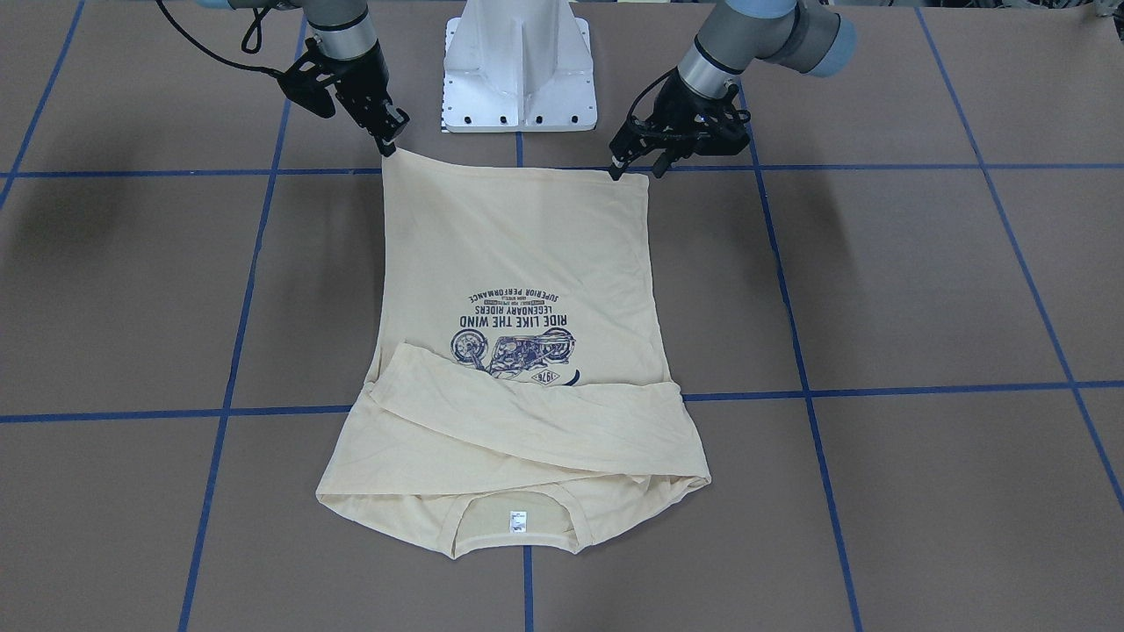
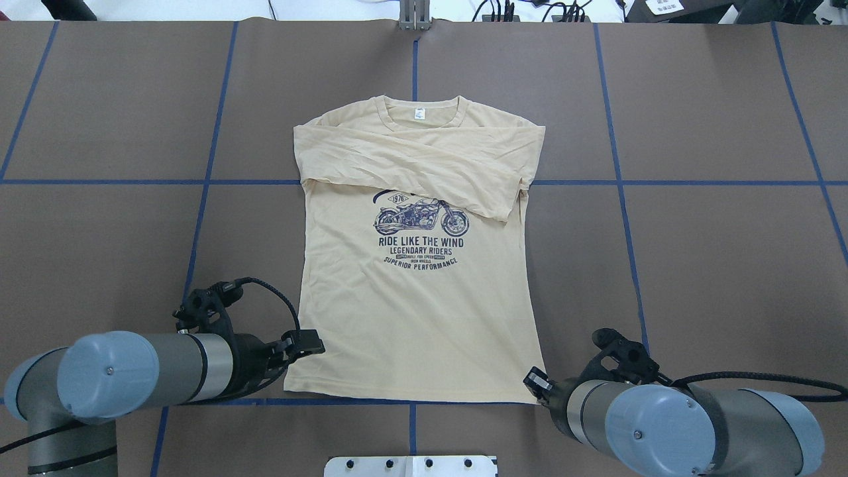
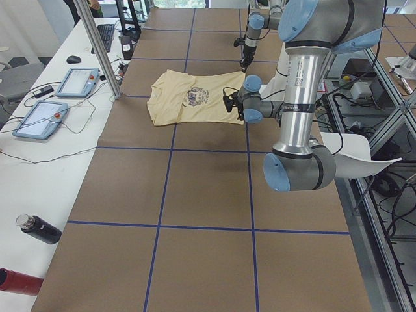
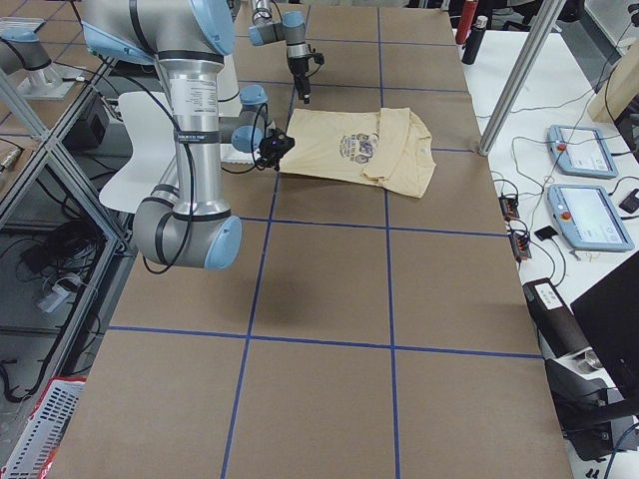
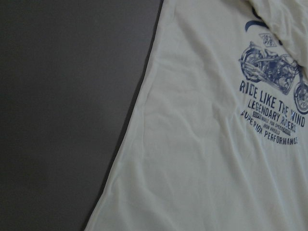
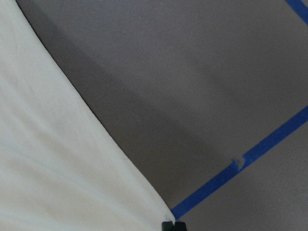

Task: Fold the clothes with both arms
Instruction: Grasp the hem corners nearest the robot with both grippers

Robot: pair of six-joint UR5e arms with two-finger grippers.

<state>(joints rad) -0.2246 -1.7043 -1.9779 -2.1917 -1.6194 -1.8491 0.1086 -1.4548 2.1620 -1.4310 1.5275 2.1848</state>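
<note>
My shirt (image 1: 518,254) is lying flat and face up mid-table (image 1: 922,290), hem toward my base (image 1: 520,70) and collar with its white label (image 1: 517,521) toward the far edge, both sleeves (image 1: 527,421) crossing the chest and covering the top of the navy print (image 1: 514,338). My right gripper (image 1: 388,145) is pinching its hem corner, tips pressed together, while my left gripper (image 1: 634,168) is hanging at the other corner; those jaws are spread, not gripping. Brown table is stretching wide beside both side edges and beyond the collar.
</note>
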